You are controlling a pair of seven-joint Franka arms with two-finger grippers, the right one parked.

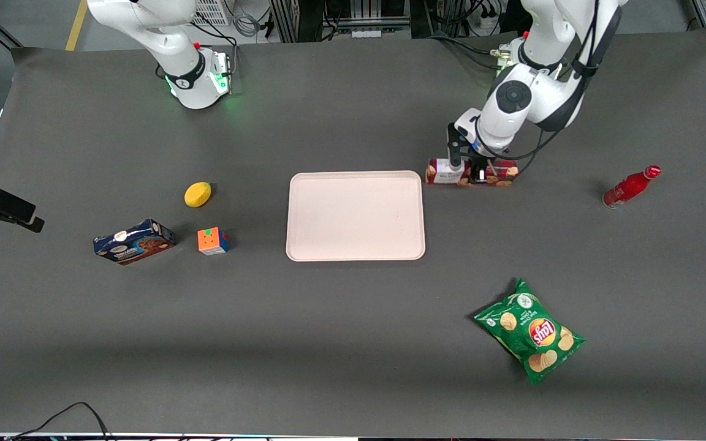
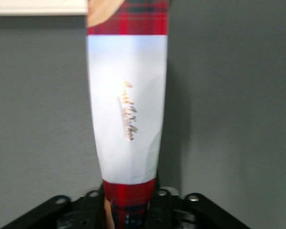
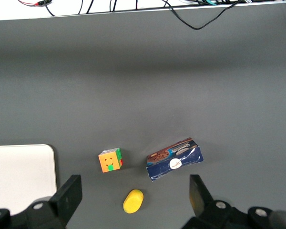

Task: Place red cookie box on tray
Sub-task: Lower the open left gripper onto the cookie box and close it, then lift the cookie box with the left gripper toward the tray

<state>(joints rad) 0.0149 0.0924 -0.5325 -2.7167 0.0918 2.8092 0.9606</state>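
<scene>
Chips bag (image 1: 531, 331) nearest; tool (image 1: 474, 174) over tartan white-patched red cookie box (image 1: 445, 172).

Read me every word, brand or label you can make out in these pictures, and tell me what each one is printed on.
"Lay's": red and yellow logo on the green chip bag.
Gold script on the white label of the red cookie box: too blurred to read; the gripper is down at this box, beside the tray.
Print on the blue cookie box: too small to read.
Red bottle: no readable text.
</scene>
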